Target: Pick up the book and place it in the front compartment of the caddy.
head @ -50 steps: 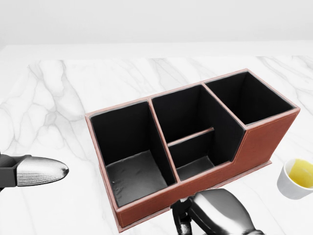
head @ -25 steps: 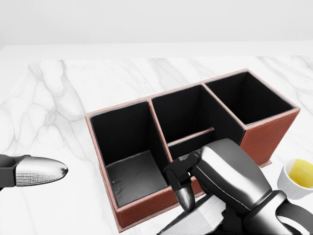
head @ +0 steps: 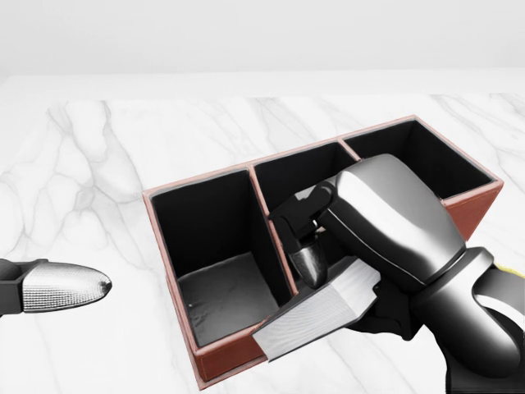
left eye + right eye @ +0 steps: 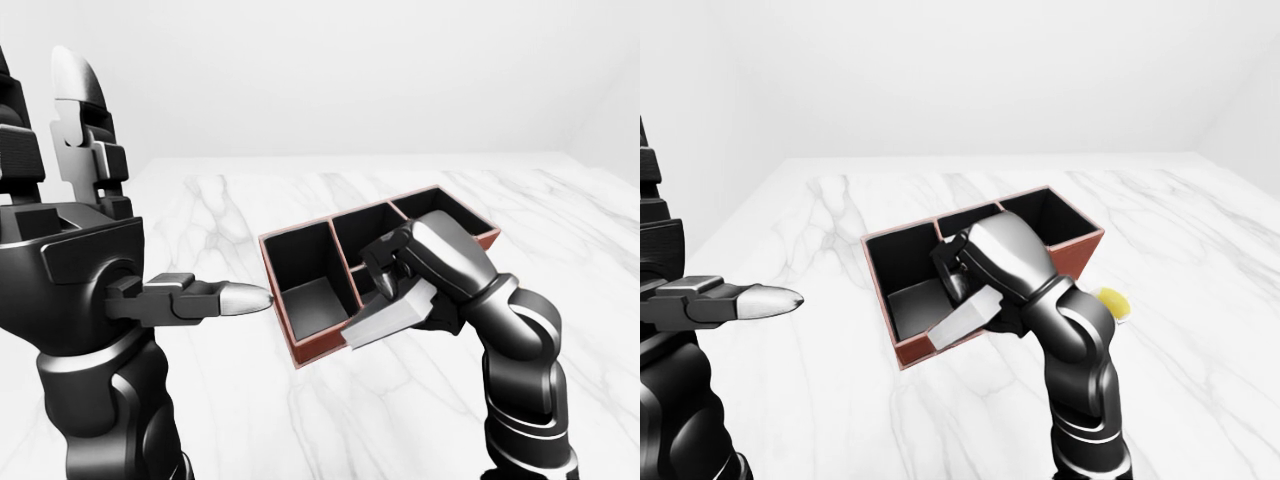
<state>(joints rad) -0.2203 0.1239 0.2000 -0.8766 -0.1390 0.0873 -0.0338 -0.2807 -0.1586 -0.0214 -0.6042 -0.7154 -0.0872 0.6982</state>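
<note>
Right hand (image 3: 328, 271) pinching the book (image 3: 320, 314), fingers closed round its upper end. The book is tilted and held above the lower edge of the caddy (image 3: 209, 185), with its free pale page-edge end sticking out down-left of the hand, over the brown outer wall. In the head view the hand and forearm cover the caddy's middle section and part of the right compartment; only the left compartment is fully open to sight, sitting just left of the hand.

Left hand (image 4: 75, 215) raised well to the left of the right hand, apart from the caddy, fingers spread, holding nothing. The left-eye view shows most of it: two fingers upright, one silver-tipped finger (image 4: 235, 298) pointing sideways toward the caddy. The head view catches only that one fingertip at its left edge; the right-eye view shows that finger and part of the hand.

The right-eye view best shows a bit of yellow in a white cup (image 4: 1110, 303) just right of the right forearm, on the marble table (image 4: 840, 400); in the head view the arm almost fully hides it. Whether the book touches the caddy rim cannot be told from any view.
</note>
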